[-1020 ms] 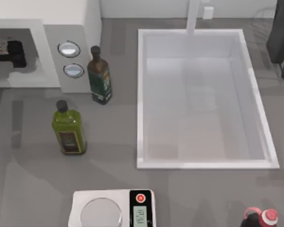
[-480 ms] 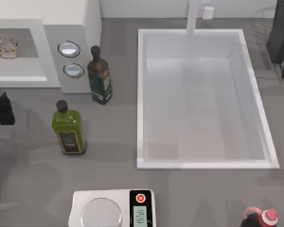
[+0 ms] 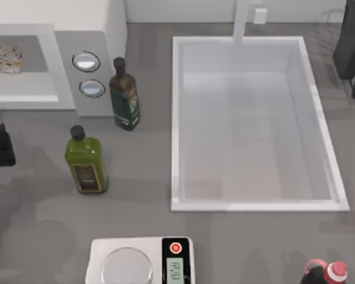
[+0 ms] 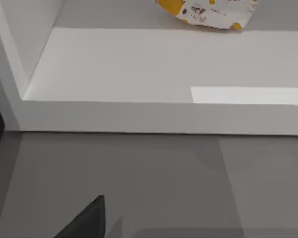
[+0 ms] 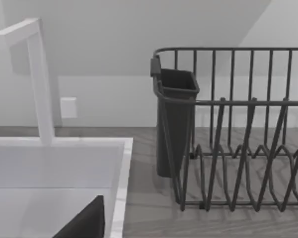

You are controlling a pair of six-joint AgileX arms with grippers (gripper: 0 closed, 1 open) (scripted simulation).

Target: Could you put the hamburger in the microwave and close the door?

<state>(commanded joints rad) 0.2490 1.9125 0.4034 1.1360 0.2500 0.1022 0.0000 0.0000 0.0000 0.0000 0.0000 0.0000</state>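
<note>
The microwave (image 3: pixel 97 35) stands at the table's back left, its cavity open toward the front. The hamburger (image 3: pixel 3 56), a cream lump with yellow-orange blotches, lies on the cavity floor (image 4: pixel 139 64) near the back, touched by nothing; it is also the hamburger (image 4: pixel 208 12) in the left wrist view. My left gripper (image 3: pixel 0 145) hovers over the table just in front of the cavity, open and holding nothing. One dark fingertip (image 4: pixel 89 218) shows low down. The door's dark edge shows at the left edge of the left wrist view. A dark fingertip (image 5: pixel 87 220) of my right gripper shows beside the sink.
Two knobs (image 3: pixel 86 61) sit on the microwave's grey panel. A dark green bottle (image 3: pixel 125 94) and a yellow-green bottle (image 3: pixel 86 161) stand right of the cavity. A large white sink (image 3: pixel 254 124), a scale (image 3: pixel 142 260), a dish rack (image 5: pixel 238 129) and a red-capped bottle (image 3: pixel 326 272) are farther right.
My left gripper let go of the hamburger inside the cavity a second ago and drew back out toward the front. In the last half second it barely shifted.
</note>
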